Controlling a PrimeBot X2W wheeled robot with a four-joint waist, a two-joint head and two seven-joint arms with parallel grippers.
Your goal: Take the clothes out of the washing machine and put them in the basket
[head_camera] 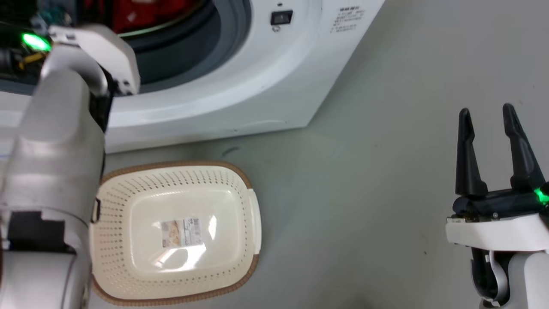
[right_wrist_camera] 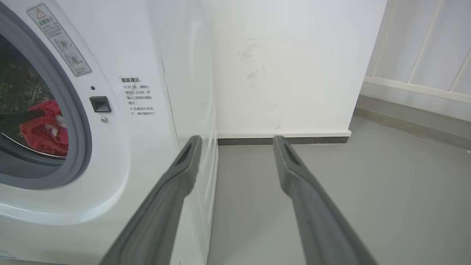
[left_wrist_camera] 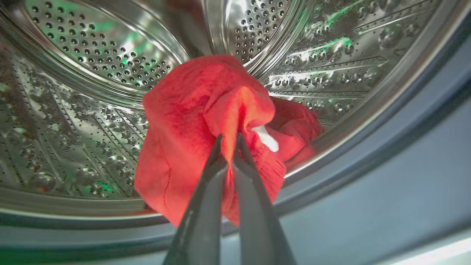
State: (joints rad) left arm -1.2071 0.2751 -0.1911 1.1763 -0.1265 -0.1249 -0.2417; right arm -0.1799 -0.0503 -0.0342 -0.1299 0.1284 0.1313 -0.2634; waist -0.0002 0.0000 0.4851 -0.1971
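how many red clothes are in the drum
1: a soft red fabric bunch with white trim in the perforated steel drum, held by the left gripper; more may hide behind.

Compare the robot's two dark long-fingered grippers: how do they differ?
The left gripper is shut on the red fabric garment; the right gripper is open and empty. The left gripper points into the perforated steel drum; the right gripper hangs over grey floor. Both have long dark fingers.

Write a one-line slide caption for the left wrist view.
The left gripper, shut on a fold of a soft bright red fabric garment, at the mouth of the washing machine's perforated steel drum.
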